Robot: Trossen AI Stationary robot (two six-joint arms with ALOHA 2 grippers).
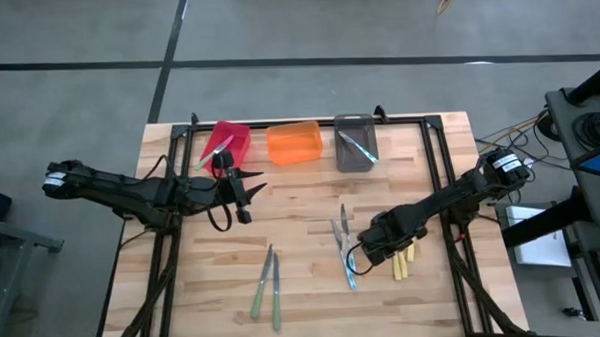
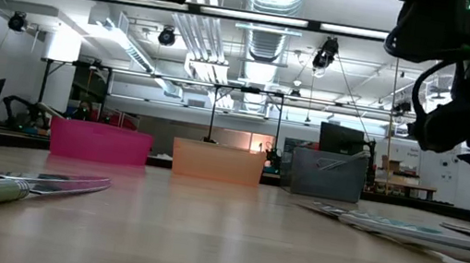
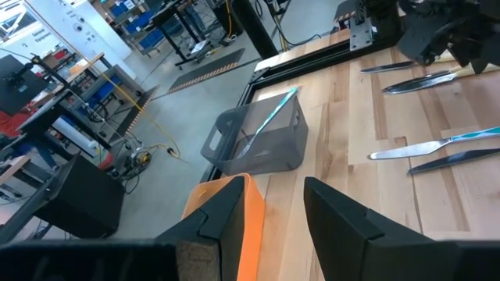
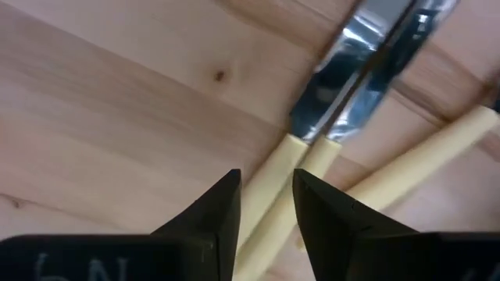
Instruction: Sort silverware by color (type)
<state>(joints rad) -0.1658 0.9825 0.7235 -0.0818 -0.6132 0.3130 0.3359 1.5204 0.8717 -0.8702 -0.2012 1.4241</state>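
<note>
The right gripper (image 4: 266, 207), fingers slightly apart, hangs low over the pale yellow knives (image 4: 301, 168) lying on the table, which look light, stiff and slippery, best gripped at the plastic handle.

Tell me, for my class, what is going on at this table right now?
Two robot arms are sorting silverware into bins. The right gripper is down over the pale yellow-handled utensils, fingers open around one handle. The left gripper hangs open near the red bin, which holds one utensil, as does the grey bin. The orange bin looks empty. Green-handled utensils and blue-handled ones lie loose on the table.
</note>
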